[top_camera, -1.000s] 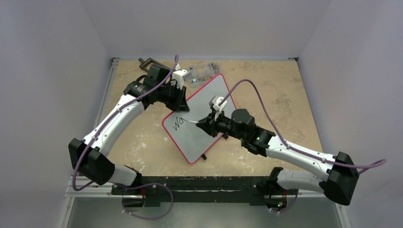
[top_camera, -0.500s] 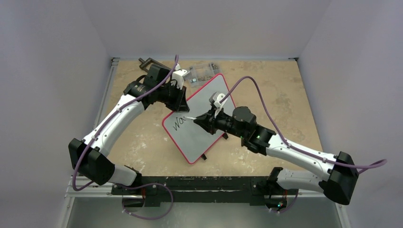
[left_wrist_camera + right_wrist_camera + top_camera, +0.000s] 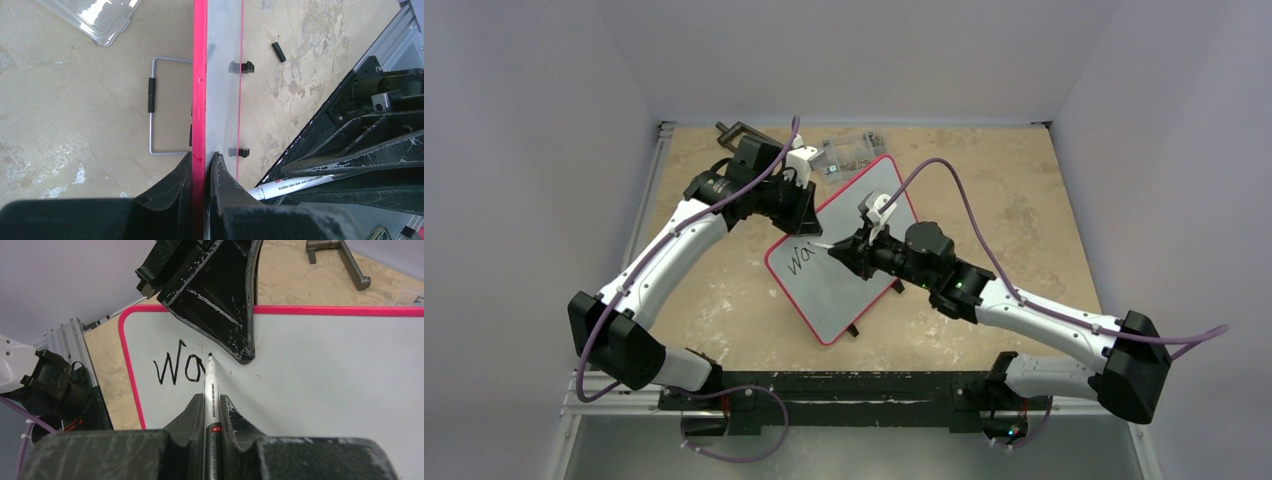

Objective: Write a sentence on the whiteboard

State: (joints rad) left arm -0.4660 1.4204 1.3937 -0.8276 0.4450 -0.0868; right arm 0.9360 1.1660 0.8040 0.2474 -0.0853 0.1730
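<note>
Left gripper: here is the left gripper (image 3: 202, 161), over the far left part of the tabletop (image 3: 1004, 190), jaws pinched almost together on the red rim, one black finger on each side of it.
Grip on the left: it has hold of the whiteboard (image 3: 839, 295) by its far-left long edge, and nothing else.
Sentence: only a start so far! A black "W" and one rounded letter after it (image 3: 177, 369) sit in the board's left corner, near the rim.
Whiteboard: it lies mid-tabletop and skewed, one corner pointing to the far edge, the opposite corner to the near edge, most of its white face bare.
Under the rim: the left wrist view picks out a wire handle (image 3: 151, 112) with a black sleeve beside the board's edge, and small black feet along the opposite edge.
Clear box: a clear plastic box (image 3: 849, 152) sits at the far edge, just beyond the board's far corner.
Marker: a white marker (image 3: 210, 390) points across the board, its black tip right of the letters and just beside the left gripper's finger. Whether the tip is on the surface, I cannot tell.
Right gripper: the right gripper (image 3: 211, 405) is over the board's middle, jaws closed tight around the marker's barrel.
</note>
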